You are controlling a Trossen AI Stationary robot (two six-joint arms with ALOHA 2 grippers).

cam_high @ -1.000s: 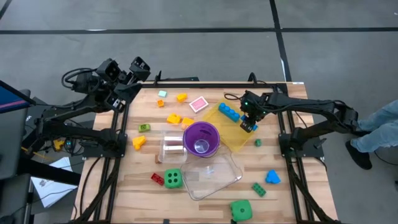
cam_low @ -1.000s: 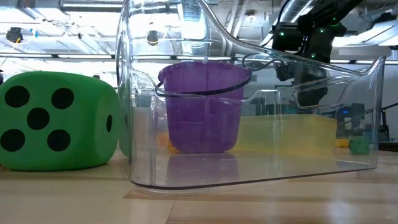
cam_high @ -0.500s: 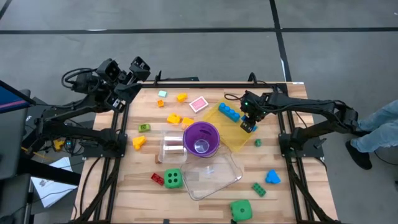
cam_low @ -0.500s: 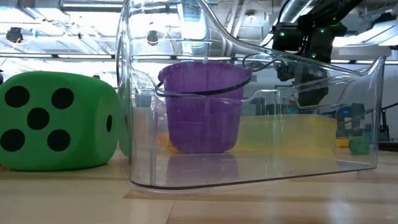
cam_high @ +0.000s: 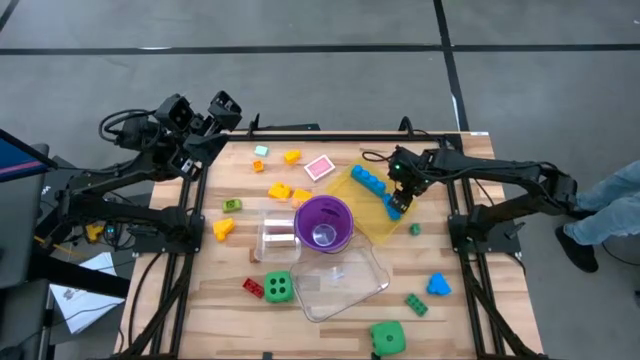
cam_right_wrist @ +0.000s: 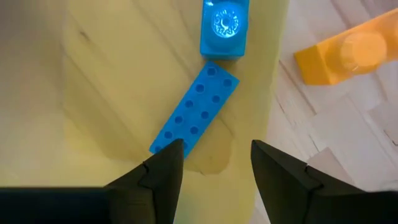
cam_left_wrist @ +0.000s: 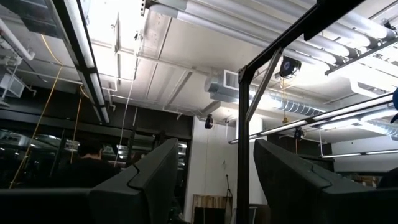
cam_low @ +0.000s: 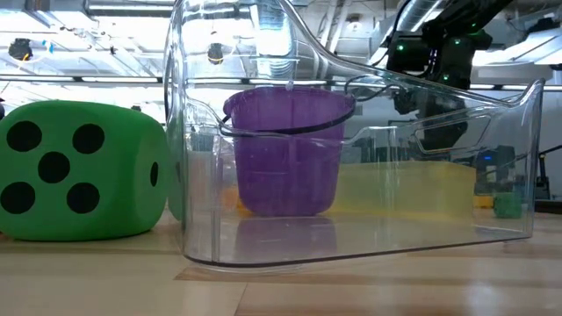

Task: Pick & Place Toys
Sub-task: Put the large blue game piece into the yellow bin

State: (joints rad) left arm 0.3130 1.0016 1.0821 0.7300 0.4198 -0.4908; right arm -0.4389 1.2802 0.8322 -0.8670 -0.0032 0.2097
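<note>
In the right wrist view, the right gripper [cam_right_wrist: 211, 165] is seen with its fingers spread and empty, just above a flat blue plate brick [cam_right_wrist: 194, 110] that lies in the yellow translucent tray [cam_right_wrist: 93, 81], with a blue round-stud brick [cam_right_wrist: 224, 28] beyond it. Past the tray's edge, an orange brick [cam_right_wrist: 348, 56] lies on the wooden table [cam_right_wrist: 348, 149]. At the table's far left corner the left gripper [cam_high: 215, 108] is parked off the table, its fingers parted and empty.
</note>
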